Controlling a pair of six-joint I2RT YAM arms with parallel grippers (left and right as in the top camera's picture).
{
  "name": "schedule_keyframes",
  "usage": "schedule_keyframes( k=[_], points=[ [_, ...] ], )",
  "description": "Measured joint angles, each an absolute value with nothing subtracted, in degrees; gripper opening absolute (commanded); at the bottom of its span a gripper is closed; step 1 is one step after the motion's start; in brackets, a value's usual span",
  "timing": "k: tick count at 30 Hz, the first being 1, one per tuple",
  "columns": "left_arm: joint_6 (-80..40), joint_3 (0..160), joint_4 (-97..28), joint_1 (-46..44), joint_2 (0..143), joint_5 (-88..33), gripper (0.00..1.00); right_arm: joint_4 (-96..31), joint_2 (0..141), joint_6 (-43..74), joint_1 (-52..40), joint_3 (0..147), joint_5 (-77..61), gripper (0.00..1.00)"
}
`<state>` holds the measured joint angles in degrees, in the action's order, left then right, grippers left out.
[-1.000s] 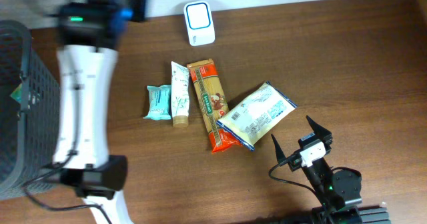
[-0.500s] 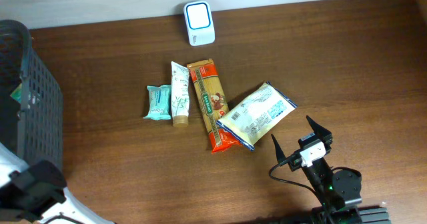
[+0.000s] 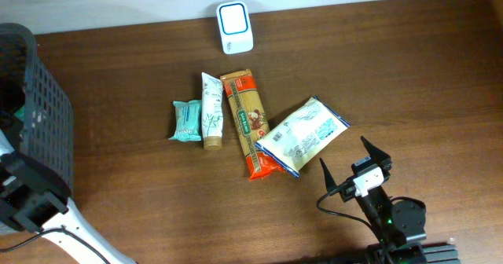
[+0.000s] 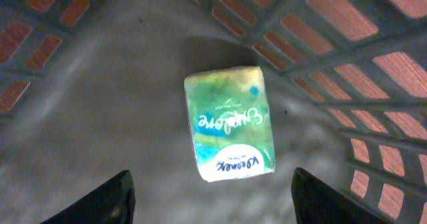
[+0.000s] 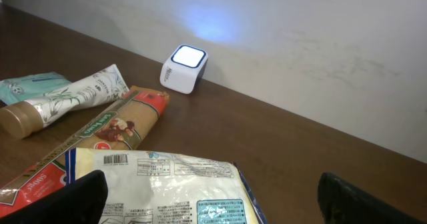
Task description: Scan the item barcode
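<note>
In the left wrist view a green and white packet (image 4: pixel 230 123) lies flat on the basket's grey floor (image 4: pixel 100 117). My left gripper (image 4: pixel 210 179) hangs open just above its near end, holding nothing. The white scanner (image 3: pixel 234 27) with its blue-lit face stands at the table's back edge, also seen as a scanner (image 5: pixel 183 67) in the right wrist view. My right gripper (image 3: pixel 343 154) rests open near the front right. Just past its fingers lies a white bag (image 5: pixel 153 184) with its barcode facing up.
The dark mesh basket (image 3: pixel 43 115) fills the left edge; its walls (image 4: pixel 347 24) surround the left gripper. In the middle of the table lie a teal packet (image 3: pixel 187 120), a white tube (image 3: pixel 211 111), a red pasta pack (image 3: pixel 247 122) and the white bag (image 3: pixel 302 134).
The left arm has swung from above the table's left side to the bottom-left corner by the basket. The items on the table and the right arm have not moved.
</note>
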<state>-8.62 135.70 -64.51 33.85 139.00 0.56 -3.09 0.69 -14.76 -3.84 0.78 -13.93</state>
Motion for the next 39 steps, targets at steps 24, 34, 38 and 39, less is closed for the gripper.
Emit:
schedule_keyframes(
  k=[24, 34, 38, 39],
  points=[
    [-6.46, 146.78, -62.28, 33.95, 149.58, -5.78, 0.82, -3.09, 0.69, -14.76, -3.84, 0.78, -13.93, 0.99],
    [-6.15, 151.76, -60.42, 33.80, 152.68, -7.14, 0.70, -3.09, 0.69, -14.76, -3.84, 0.78, -13.93, 0.99],
    [-6.00, 152.86, -60.14, 33.89, 153.34, -7.11, 0.63, -3.09, 0.69, -14.76, -3.84, 0.78, -13.93, 0.99],
    [-6.00, 152.99, -60.07, 33.89, 153.45, -7.01, 0.62, -3.09, 0.69, -14.76, -3.84, 0.78, -13.93, 0.99]
  ],
)
